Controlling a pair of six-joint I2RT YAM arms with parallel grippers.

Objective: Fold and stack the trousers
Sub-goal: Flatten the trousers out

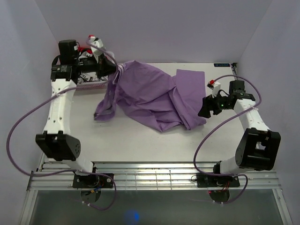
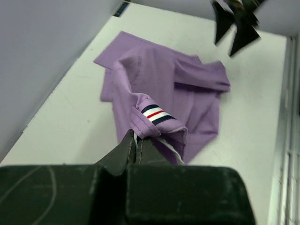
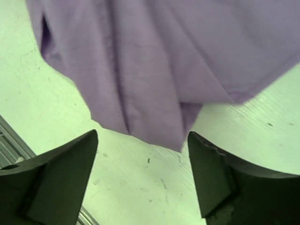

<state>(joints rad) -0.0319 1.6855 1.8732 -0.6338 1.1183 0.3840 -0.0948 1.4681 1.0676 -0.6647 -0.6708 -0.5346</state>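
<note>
Black fingers of the left gripper (image 2: 137,140) fill the bottom of the left wrist view, pressed together on a fold of the trousers (image 2: 164,84) right at the waistband (image 2: 154,114), whose pale strip with dark and red stripes sits just past the fingertips. A thin white cord hangs from the cloth beside the fingers.

From above, the left gripper (image 1: 115,70) is at the far left of the table (image 1: 140,140), and the trousers (image 1: 154,96) rise to it there in a pinched peak. From that peak the lilac cloth falls and spreads in loose, crumpled folds across the middle of the table toward the right. One flat part lies at the far right side, and a narrow strip trails down on the left.

On the right side, the right gripper (image 1: 205,107) sits low just beside the right edge of the heap. In its own view the right gripper (image 3: 143,136) has its jaws wide apart with nothing between them. A folded corner of the trousers (image 3: 154,56) lies on the table just ahead of the fingertips (image 3: 89,140).
</note>
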